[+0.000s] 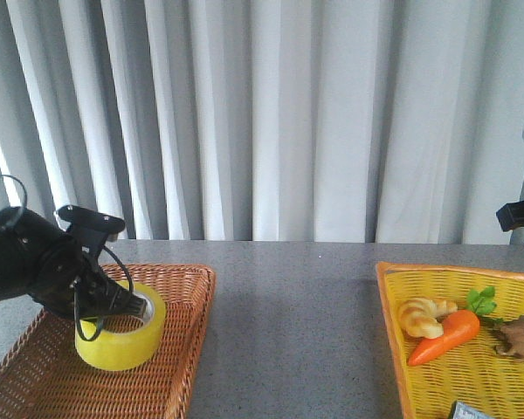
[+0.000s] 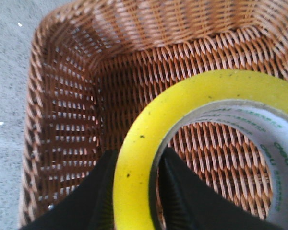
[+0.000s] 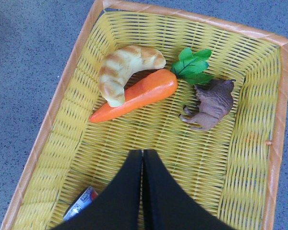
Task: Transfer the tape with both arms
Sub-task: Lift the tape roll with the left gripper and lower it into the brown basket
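A: Where is the tape (image 1: 122,327)?

B: It is held up by the left hand, a little above the floor of the brown wicker basket (image 1: 170,375) at the left of the grey tabletop (image 1: 297,323), toward the basket's far side, its open core facing up and slightly tilted.

A: How is it looking?

B: It is showing a wide band of translucent yellow around a white inner core (image 2: 259,124) printed with green lettering; through the core the basket weave is showing, and small dark specks are dotting the yellow edge.

A: What is the left hand (image 1: 113,301) doing?

B: It is gripping the roll's wall, one finger (image 2: 93,201) outside the yellow band and the other inside the core, both pressing against it.

A: And the right hand (image 3: 142,163)?

B: Its two fingers are meeting with no gap, holding nothing, above the near part of the yellow basket (image 3: 53,120) at the right.

A: What is lying there?

B: A toy carrot (image 3: 134,96) touching a croissant (image 3: 122,69), a brown animal figure (image 3: 211,103) beside the carrot's leaves, and a small packet (image 3: 81,203) at the near corner.
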`<state>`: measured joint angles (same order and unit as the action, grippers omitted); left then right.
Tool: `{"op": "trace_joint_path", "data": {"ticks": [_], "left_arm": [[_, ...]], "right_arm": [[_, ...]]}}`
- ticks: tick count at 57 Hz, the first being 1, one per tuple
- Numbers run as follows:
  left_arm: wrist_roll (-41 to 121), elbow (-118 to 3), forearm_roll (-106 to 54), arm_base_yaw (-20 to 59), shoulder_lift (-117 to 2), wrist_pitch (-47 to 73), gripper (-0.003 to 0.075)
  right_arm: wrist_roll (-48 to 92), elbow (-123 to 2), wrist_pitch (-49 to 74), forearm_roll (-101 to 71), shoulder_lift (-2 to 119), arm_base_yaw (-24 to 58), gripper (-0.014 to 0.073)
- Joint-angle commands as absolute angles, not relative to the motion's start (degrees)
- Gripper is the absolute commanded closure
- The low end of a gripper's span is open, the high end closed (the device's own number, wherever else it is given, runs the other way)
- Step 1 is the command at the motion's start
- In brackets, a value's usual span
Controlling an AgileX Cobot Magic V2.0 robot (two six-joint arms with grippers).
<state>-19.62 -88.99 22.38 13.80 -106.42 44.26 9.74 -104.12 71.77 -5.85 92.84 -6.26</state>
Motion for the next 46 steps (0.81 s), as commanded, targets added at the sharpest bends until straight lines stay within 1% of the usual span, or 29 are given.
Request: {"op": "trace_joint_path", "data": {"ticks": [1,12,19,26,35,38,43,46], "left_arm": [[-21.3,-90.7,23.5,13.8,-104.9,40.5,0.071],[-21.5,-90.7,23.2,13.8,-108.0,41.7,0.0676],[-21.6,-90.7,23.2,13.8,-109.1,41.9,0.0624],[-22.0,-90.7,23.2,13.8,-109.2,41.6,0.0532],[-23.2,-90.9,23.2,13.8,-109.2,41.5,0.0358],[-23.3,-90.9,23.2,13.8,-109.2,41.3,0.0314],[-23.3,-90.9,22.9,13.8,-109.1,41.2,0.0272],[-23.3,-90.9,22.3,13.8,-108.6,41.2,0.0265]], "right_arm": [[9.7,-105.4,69.4,-6.2,90.7,-6.5,0.0602],[9.7,-105.4,69.4,-6.2,90.7,-6.5,0.0602],[9.7,-105.4,69.4,-6.2,90.7,-6.5,0.0602],[9.6,-105.4,69.4,-6.2,90.7,-6.5,0.0602],[9.6,-105.4,69.4,-6.2,90.7,-6.5,0.0602],[9.6,-105.4,69.4,-6.2,90.7,-6.5,0.0602],[9.6,-105.4,69.4,-6.2,90.7,-6.5,0.0602],[9.6,-105.4,69.4,-6.2,90.7,-6.5,0.0602]]}}
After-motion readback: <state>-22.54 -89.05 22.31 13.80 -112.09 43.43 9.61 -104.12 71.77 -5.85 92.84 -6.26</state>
